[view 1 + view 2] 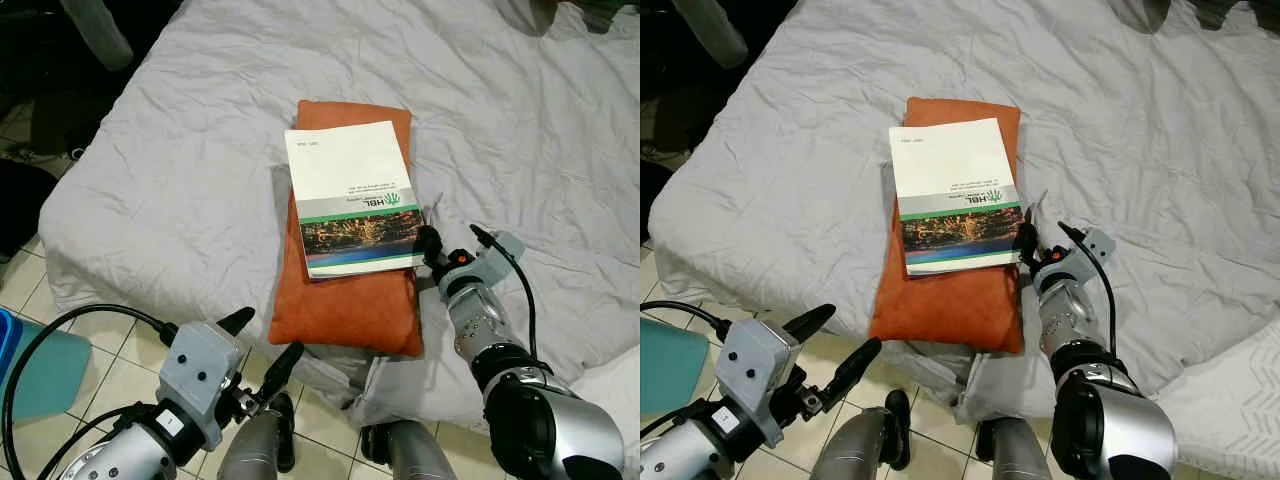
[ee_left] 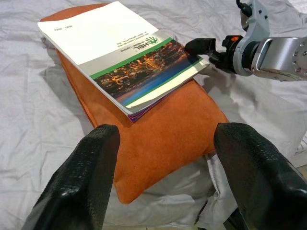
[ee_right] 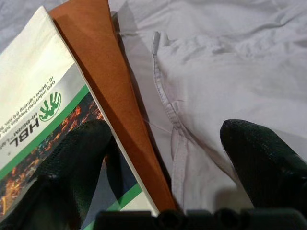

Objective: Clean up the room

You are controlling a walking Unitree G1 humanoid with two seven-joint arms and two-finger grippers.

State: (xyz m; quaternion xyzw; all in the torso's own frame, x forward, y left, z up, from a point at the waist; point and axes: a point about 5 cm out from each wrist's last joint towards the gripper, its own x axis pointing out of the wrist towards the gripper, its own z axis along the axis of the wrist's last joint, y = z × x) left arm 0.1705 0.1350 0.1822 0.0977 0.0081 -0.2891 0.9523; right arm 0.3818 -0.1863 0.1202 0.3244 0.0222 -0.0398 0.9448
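An orange pillow (image 1: 345, 305) lies on the bed near its front edge. A book (image 1: 350, 195) with a white, green and city-photo cover rests on top of it. My right gripper (image 1: 453, 240) is open at the book's near right corner: one finger (image 3: 72, 163) hangs over the cover, the other (image 3: 264, 163) over the grey sheet (image 3: 216, 62), with the pillow's edge (image 3: 110, 81) between them. My left gripper (image 1: 260, 342) is open and holds nothing. It hovers higher than the bed, at its front edge, facing the pillow (image 2: 163, 139) and the book (image 2: 120, 52).
The bed's wrinkled grey sheet (image 1: 180, 180) spreads left, right and beyond the pillow. Tiled floor (image 1: 120, 370) lies in front, with a teal object (image 1: 40, 370) at the far left. Dark items (image 1: 40, 60) stand at the back left. White textured fabric (image 1: 1240, 400) is at the lower right.
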